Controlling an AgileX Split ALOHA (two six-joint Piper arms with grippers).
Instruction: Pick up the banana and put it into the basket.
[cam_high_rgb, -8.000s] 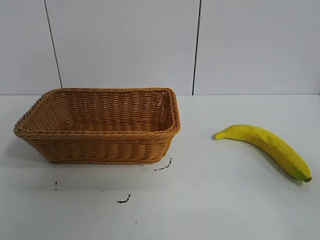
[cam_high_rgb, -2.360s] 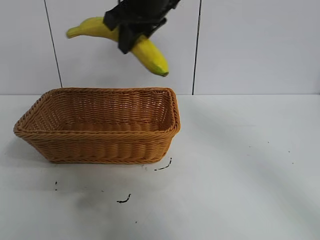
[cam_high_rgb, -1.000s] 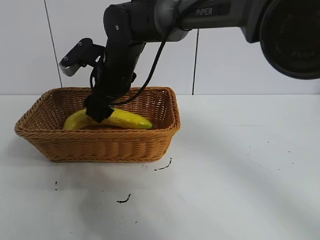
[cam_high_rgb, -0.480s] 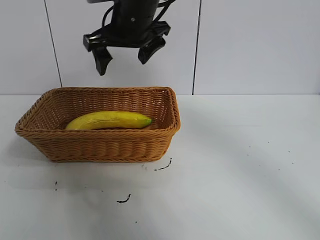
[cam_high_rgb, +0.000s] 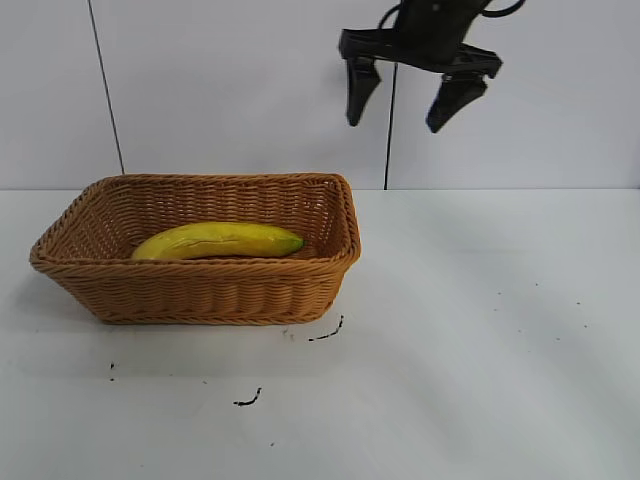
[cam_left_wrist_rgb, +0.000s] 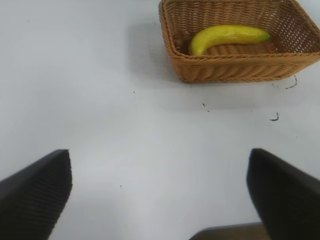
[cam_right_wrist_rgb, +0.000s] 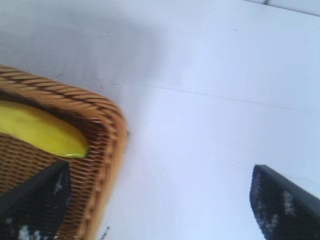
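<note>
The banana (cam_high_rgb: 218, 240) was seen lying lengthwise on the floor of the basket (cam_high_rgb: 200, 293), which sat on the left half of the surface (cam_high_rgb: 480, 350), near its far edge. The right end effector (cam_high_rgb: 415, 98) was raised above the surface just right of the basket, fingers spread wide, nothing held. The left end effector (cam_left_wrist_rgb: 160, 195) was parked well away from the basket, fingers also wide apart and empty. The task was judged done. The banana was judged light, firm but bruisable, with smooth and slightly slippery skin; a grip across the thick middle, with moderate squeeze, was judged safest, since the tapered ends would let it pivot or slip.
</note>
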